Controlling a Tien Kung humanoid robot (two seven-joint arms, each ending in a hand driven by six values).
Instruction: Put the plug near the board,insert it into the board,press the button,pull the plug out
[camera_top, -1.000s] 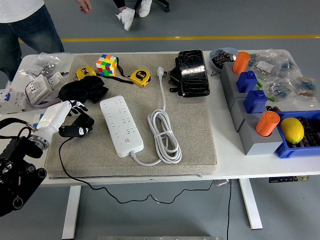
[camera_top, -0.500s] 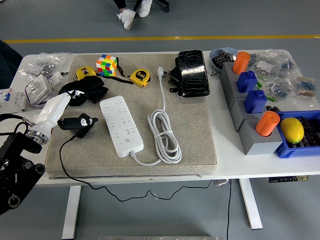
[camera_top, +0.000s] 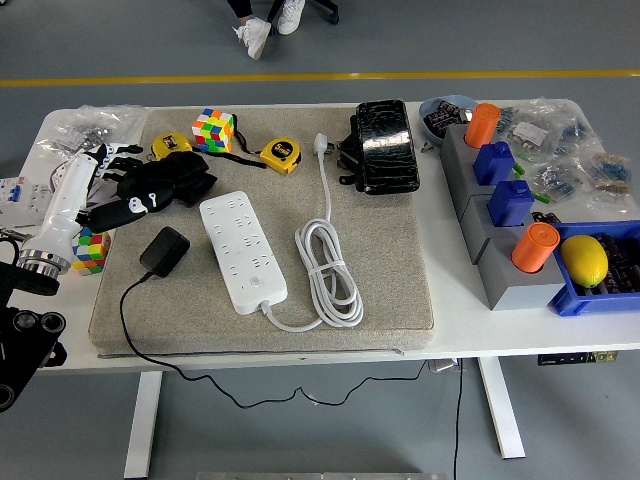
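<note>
On the grey mat (camera_top: 380, 260) the black plug adapter (camera_top: 164, 250) lies free, just left of the white power strip (camera_top: 242, 251) — its cable (camera_top: 140, 330) trails off the bench (camera_top: 500, 330). The left robot hand (camera_top: 125, 195) hovers open above-left — well clear.

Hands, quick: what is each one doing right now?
Left hand: open, fingers spread, holding nothing; the black plug lies free on the mat, apart from it.
Right hand: not in view.
</note>
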